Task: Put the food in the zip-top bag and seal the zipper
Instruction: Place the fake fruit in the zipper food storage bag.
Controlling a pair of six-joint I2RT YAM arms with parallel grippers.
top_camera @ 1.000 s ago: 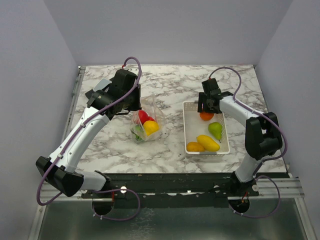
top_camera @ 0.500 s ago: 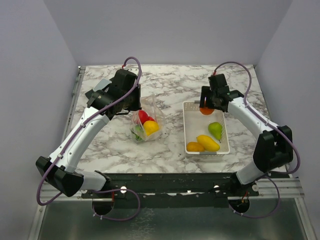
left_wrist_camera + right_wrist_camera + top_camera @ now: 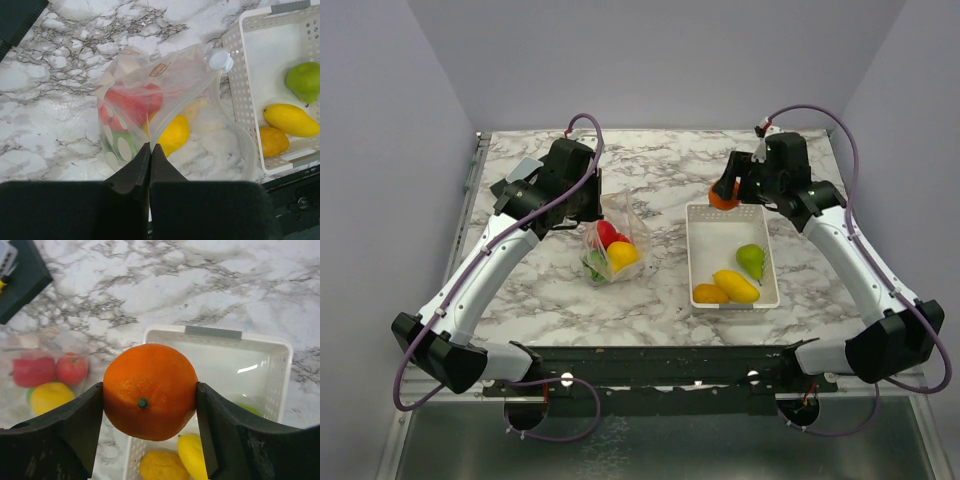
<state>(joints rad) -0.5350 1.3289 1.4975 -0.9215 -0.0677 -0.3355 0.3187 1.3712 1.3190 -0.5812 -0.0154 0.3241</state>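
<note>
My right gripper [image 3: 149, 397] is shut on an orange toy fruit [image 3: 149, 390], held in the air above the far left end of the white tray [image 3: 698, 262]. The clear zip-top bag [image 3: 165, 95] lies left of the tray. My left gripper [image 3: 150, 146] is shut on the bag's edge and lifts it, so its mouth gapes toward the tray. Inside the bag are red pieces [image 3: 131, 102], a yellow lemon [image 3: 174, 134] and a green piece [image 3: 120, 145]. In the tray lie a green pear [image 3: 751, 261], a yellow mango [image 3: 736, 285] and a small orange-yellow fruit [image 3: 709, 294]. The zipper cannot be made out.
The marble table ends at a black rail along the near edge [image 3: 650, 362]. Grey walls close in on the left, back and right. A white round tab [image 3: 220, 60] sits at the bag's upper corner beside the tray.
My right gripper has lifted the orange out of the tray and carried it up and toward the tray's far left corner. The left arm and the bag have not moved.
</note>
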